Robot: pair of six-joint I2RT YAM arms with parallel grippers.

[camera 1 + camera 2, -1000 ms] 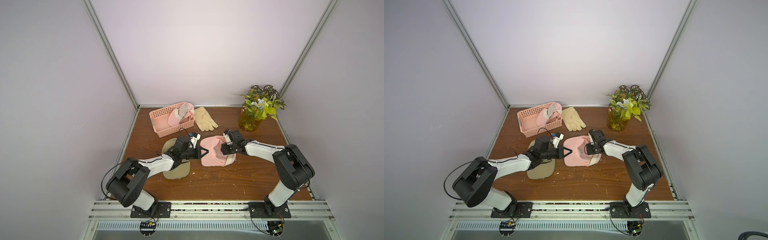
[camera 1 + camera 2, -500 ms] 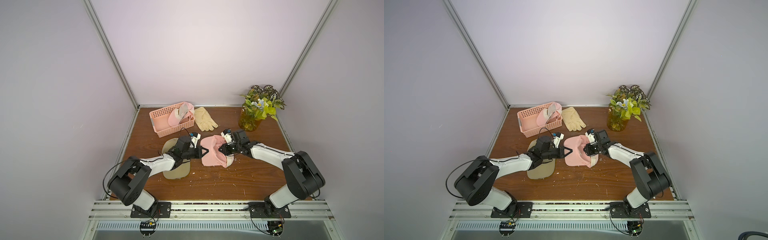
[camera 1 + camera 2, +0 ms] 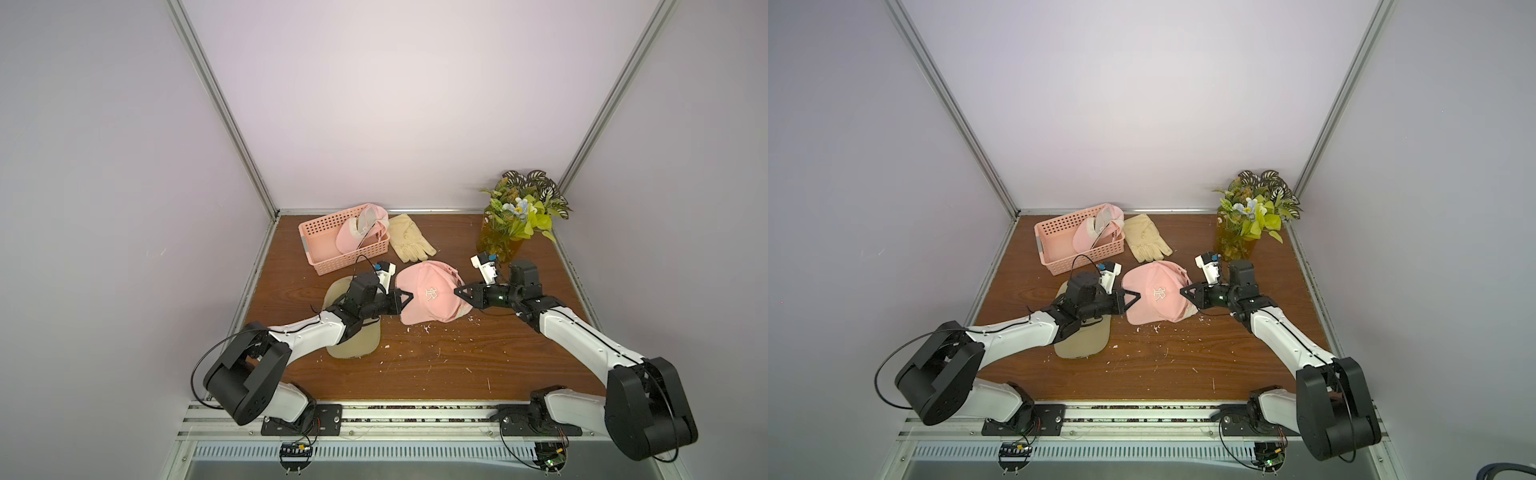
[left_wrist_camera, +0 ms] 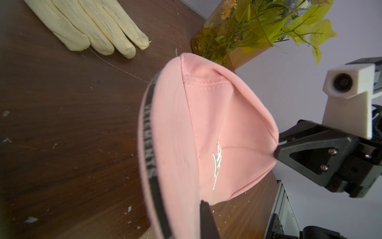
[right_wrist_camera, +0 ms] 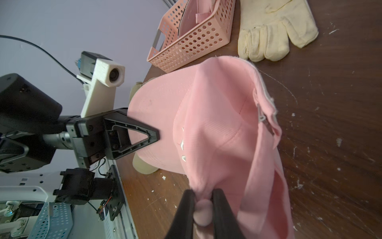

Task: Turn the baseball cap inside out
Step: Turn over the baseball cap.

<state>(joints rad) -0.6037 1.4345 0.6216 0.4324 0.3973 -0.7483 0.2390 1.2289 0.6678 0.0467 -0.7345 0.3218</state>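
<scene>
Pink baseball cap (image 3: 430, 297) tight between left hand (image 3: 408, 296) and right hand (image 3: 458, 291)

Right fingers (image 5: 185, 209) have closed on the pink cap (image 5: 217, 134), stretching it.

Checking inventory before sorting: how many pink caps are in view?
2. One pink cap is held mid-table by the left gripper and right gripper; the second cap lies in the pink basket at the back. The beige thing under the left arm is not a pink cap.
</scene>
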